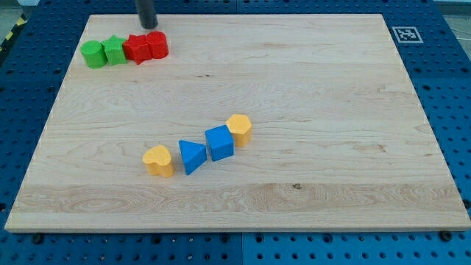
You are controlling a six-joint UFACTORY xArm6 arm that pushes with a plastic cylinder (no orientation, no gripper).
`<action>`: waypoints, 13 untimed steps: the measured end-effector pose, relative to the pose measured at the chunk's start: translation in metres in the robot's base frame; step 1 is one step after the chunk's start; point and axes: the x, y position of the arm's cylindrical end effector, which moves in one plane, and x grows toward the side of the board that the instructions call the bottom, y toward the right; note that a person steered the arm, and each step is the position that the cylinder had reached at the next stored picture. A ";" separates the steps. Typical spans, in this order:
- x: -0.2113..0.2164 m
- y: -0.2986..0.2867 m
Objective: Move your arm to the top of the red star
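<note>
Tip: you will find my tip (pixel 149 26) at the view's top left, the dark rod coming down from the top edge and ending just above the row of red and green blocks.
Fingers: you have none to read here; the arm ends in a plain rod, so released or clenched does not apply.
Red star: the red star (pixel 137 48) sits just below my tip and slightly toward the view's left. It is bright red, low and chunky, with a notched, pointed outline.
Red neighbour: a red cylinder (pixel 157 44) touches the star on the view's right side, almost directly below my tip.
Green pair: a green star-like block (pixel 114 50) touches the red star on the view's left, and a rounded green block (pixel 93 54) ends the row farthest from my tip.
Middle group: well apart from my tip, toward the view's bottom right, you see a diagonal line of a yellow heart (pixel 159 160), a blue triangle (pixel 192 156), a blue cube (pixel 220 142) and a yellow hexagonal block (pixel 239 129).
Counter: the pale wooden counter (pixel 331 88) carries all the blocks.
</note>
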 end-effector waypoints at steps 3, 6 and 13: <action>0.031 -0.048; 0.045 -0.048; 0.005 -0.047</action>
